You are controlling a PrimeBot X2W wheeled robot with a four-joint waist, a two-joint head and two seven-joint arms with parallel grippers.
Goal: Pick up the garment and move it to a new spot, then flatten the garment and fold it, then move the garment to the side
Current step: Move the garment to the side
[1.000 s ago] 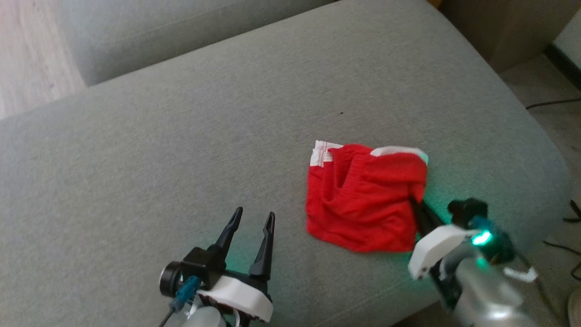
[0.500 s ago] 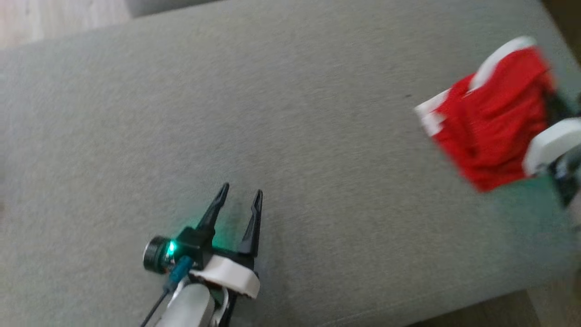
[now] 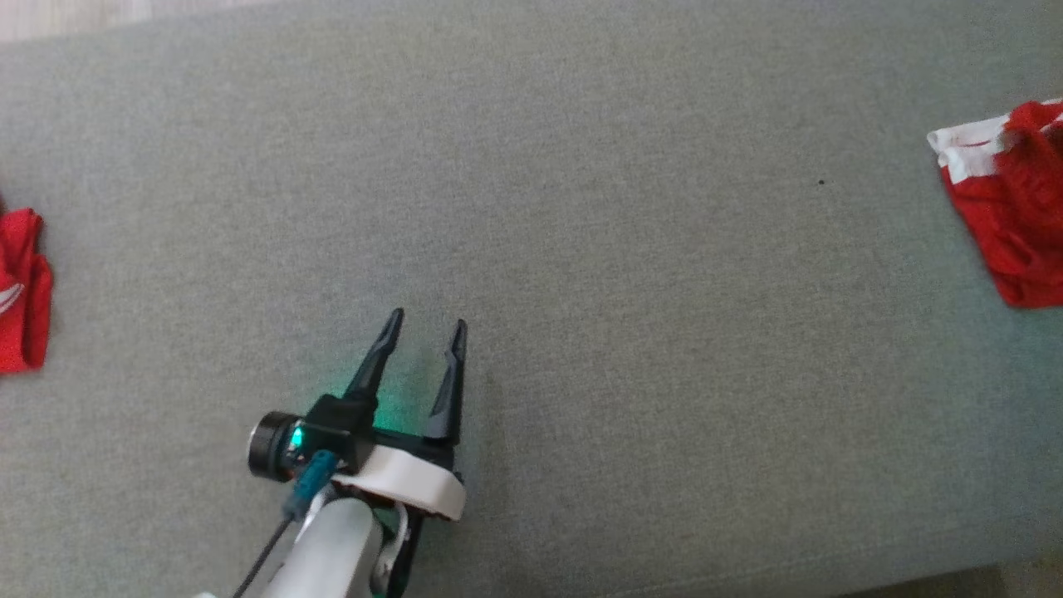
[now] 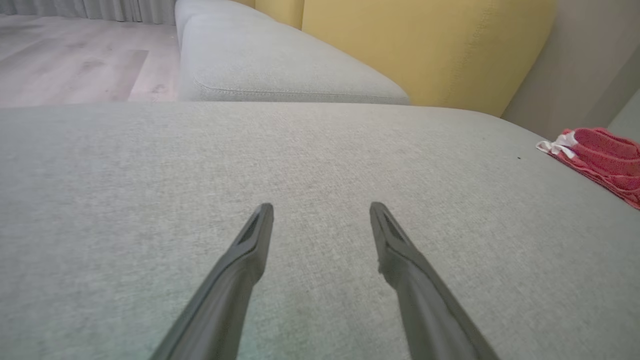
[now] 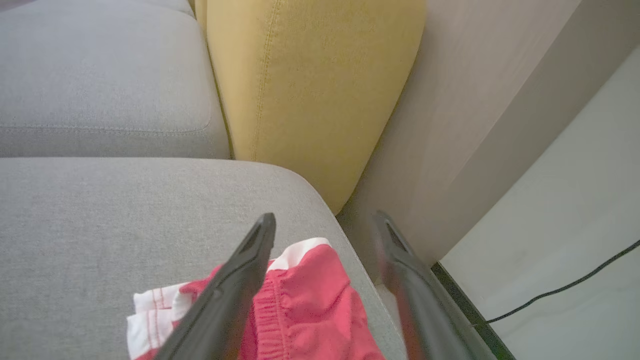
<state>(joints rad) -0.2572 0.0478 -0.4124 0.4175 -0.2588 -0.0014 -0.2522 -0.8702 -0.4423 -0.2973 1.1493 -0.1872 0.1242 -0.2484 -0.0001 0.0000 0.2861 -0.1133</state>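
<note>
The garment (image 3: 1013, 224), red with white trim, lies bunched on the grey sofa cushion (image 3: 623, 291) at the head view's right edge. In the right wrist view my right gripper (image 5: 326, 216) is open just above it. Its left finger crosses over the garment (image 5: 310, 305), which sits close to the cushion's rounded end. My left gripper (image 3: 428, 320) rests open over bare cushion at the lower left of centre, far from the garment. The left wrist view has my left gripper (image 4: 321, 206) with nothing between its fingers and the garment (image 4: 600, 155) at the far right.
A second red cloth (image 3: 21, 291) lies at the head view's left edge. A yellow back cushion (image 5: 310, 75) and a pale wall stand behind the garment. Beyond the cushion's end the floor drops away, with a black cable (image 5: 565, 287). Another grey seat (image 4: 280, 70) adjoins behind.
The head camera swung left, and the garment is now at the picture's right edge. My right gripper carried the garment toward the cushion's end, then opened and let it go. The left gripper stayed open.
</note>
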